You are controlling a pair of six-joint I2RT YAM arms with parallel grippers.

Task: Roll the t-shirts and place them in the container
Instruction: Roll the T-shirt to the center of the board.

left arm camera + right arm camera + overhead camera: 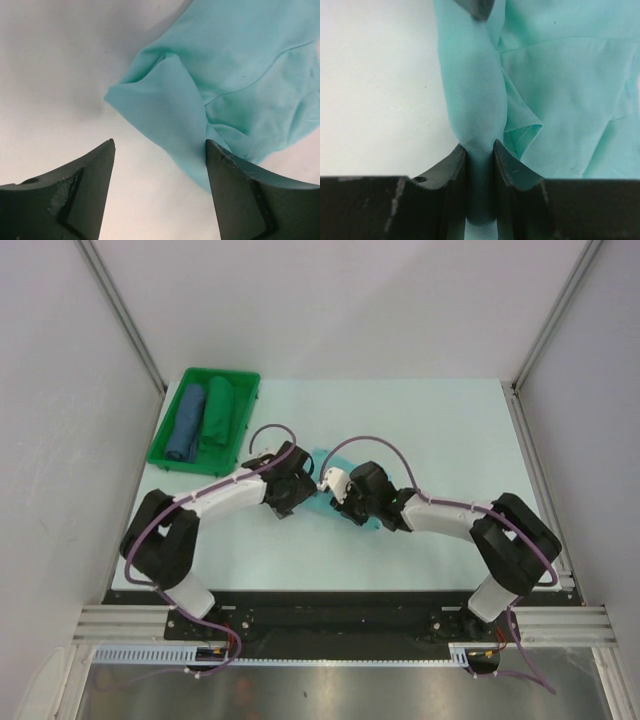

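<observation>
Pinching a fold of the t-shirt [560, 75], right claw [480, 148] clenched; left claw [160, 145] released, jaws spread. Pale surface [420, 430], green tray [190, 467] far left, white walls [60, 390] around.

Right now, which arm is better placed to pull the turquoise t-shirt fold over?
Right, probably: the right hand pinches a bunched fold of the t-shirt; the left hand stands open, gripping nothing.
</observation>
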